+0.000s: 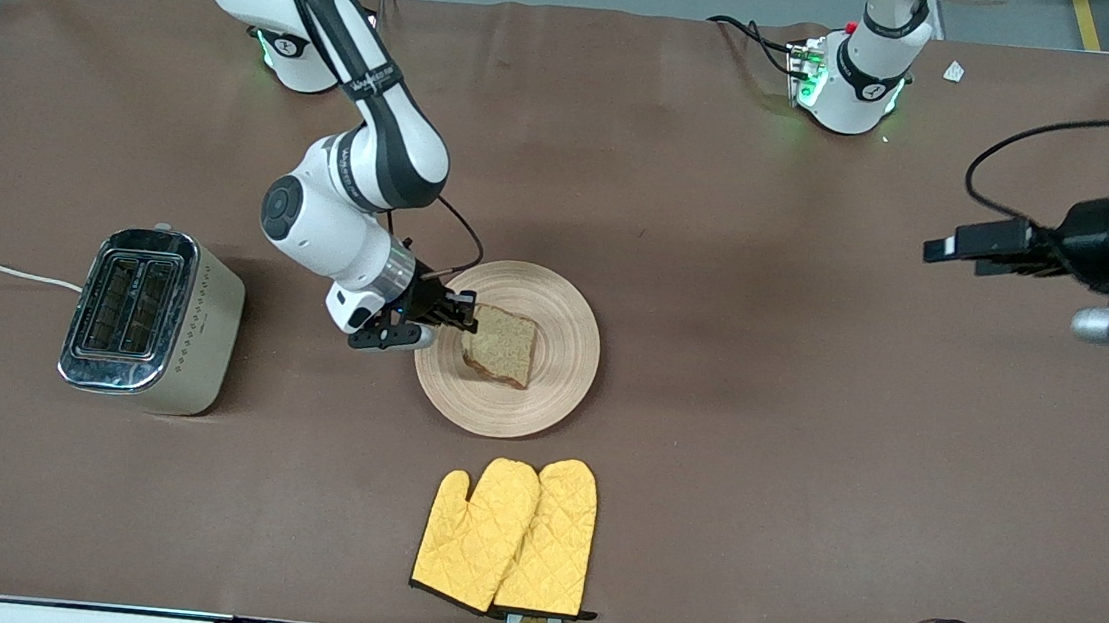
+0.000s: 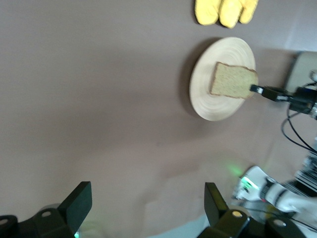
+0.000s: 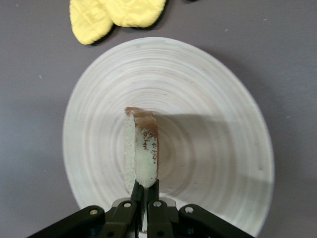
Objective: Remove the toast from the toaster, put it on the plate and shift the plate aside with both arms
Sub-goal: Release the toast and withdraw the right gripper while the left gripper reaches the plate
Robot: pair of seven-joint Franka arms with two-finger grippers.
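The toast [image 1: 501, 347], a brown slice with a darker crust, stands on edge over the round beige plate [image 1: 561, 297] in the middle of the table. My right gripper [image 1: 469, 316] is shut on the slice's edge that faces the toaster. The right wrist view shows the toast [image 3: 143, 148] edge-on between the fingers of that gripper [image 3: 147, 191], above the ringed plate [image 3: 208, 148]. I cannot tell whether the toast touches the plate. My left gripper [image 1: 952, 248] waits open and empty in the air over the left arm's end of the table. Its wrist view shows that gripper [image 2: 148, 203], the toast [image 2: 233, 81] and the plate [image 2: 210, 101].
A silver two-slot toaster [image 1: 152, 317] stands toward the right arm's end of the table, its white cord running off the edge. Two yellow quilted oven mitts [image 1: 510, 534] lie nearer to the front camera than the plate, close to the table's edge.
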